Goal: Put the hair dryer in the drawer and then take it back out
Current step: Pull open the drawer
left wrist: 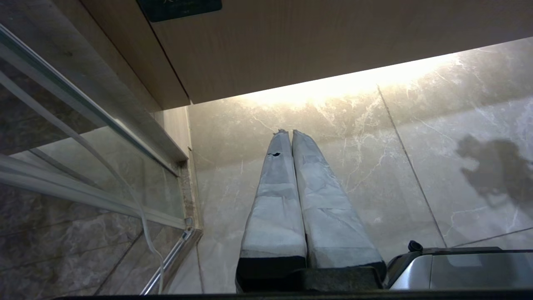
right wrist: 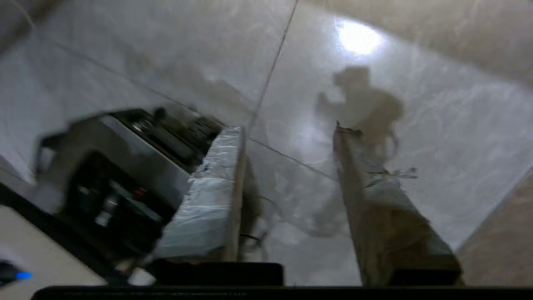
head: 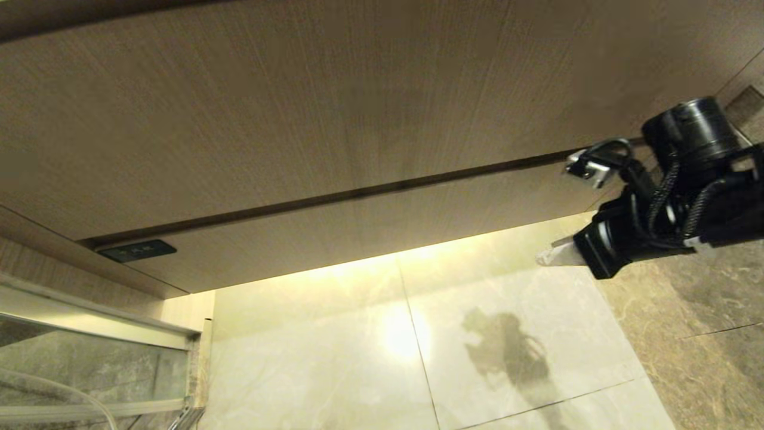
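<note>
Left gripper (left wrist: 291,133): fingers pressed together, empty, parked low above the marble floor (left wrist: 416,137). Right gripper (right wrist: 287,133): spread, holding nothing, nearer your wooden drawer front (head: 358,221). Hair dryer: in no view; its bearing and axis you cannot judge.

A wood-grain cabinet front (head: 334,107) fills the head view from nine to two o'clock. A dark label plate (head: 137,250) sits at eight. Glossy marble floor tiles (head: 334,364) spread toward six; a glass shower door (head: 77,370) stands at seven.
</note>
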